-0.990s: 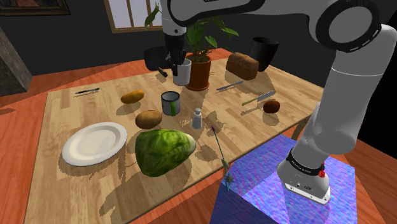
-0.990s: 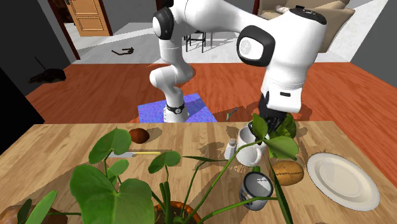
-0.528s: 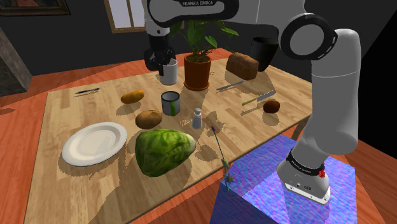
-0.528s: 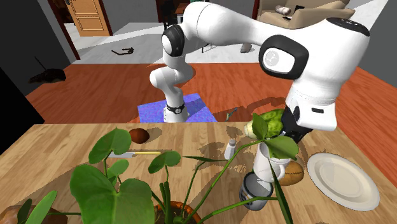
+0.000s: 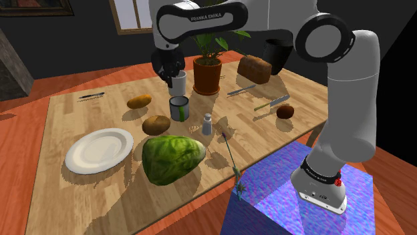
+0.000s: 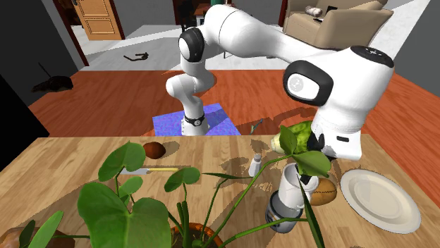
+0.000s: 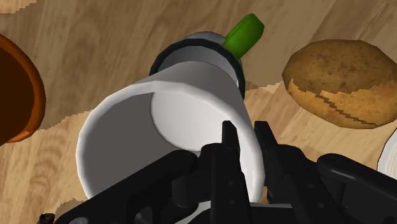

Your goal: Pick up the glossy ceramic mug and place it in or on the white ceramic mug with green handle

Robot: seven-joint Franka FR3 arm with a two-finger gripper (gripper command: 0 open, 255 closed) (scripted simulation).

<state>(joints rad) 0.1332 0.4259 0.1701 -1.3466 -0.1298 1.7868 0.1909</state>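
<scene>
A home: wooden door [image 6: 97,15], armchair [image 6: 337,20], window [image 5: 133,13], food-laden table [image 5: 73,113].

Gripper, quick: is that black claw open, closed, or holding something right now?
Gripper: shut on the white mug, clasping its rim, just over the green-handled mug.

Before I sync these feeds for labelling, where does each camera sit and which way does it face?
Shoulder view: beside and slightly behind the stand, looking down over the table; shows the arm and gripper.
Second exterior view: across the table, facing the arm through plant leaves; shows arm and stand.
Wrist view: on the hand, looking down along the fingers, which clasp the white mug.
Shared: all three show the white mug held over the green-handled mug.
</scene>
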